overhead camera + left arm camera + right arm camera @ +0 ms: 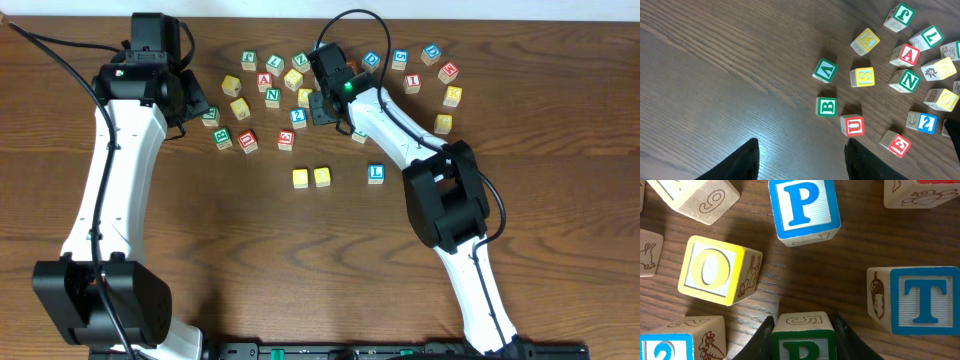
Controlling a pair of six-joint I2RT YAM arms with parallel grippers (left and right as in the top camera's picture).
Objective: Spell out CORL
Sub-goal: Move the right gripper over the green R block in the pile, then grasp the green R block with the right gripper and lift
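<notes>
Two yellow-topped cubes (300, 178) (322, 177) sit side by side at mid-table, and the blue L cube (376, 174) lies a gap to their right. My right gripper (326, 104) (803, 320) is down in the scattered cubes at the back. It is shut on a white-faced cube with a green letter (802, 340), its fingers pressed to both sides. The letter's lower half is cut off by the frame edge, so it reads as R or P. My left gripper (196, 104) (802, 162) hangs open over bare wood at the back left, holding nothing.
Loose cubes crowd the right gripper: a blue P (804, 210), a yellow O (715, 270) and a blue T (920, 300). More cubes spread across the back (270, 80) and the back right (440, 75). Near the left gripper lie a green B (826, 106) and a red U (854, 125).
</notes>
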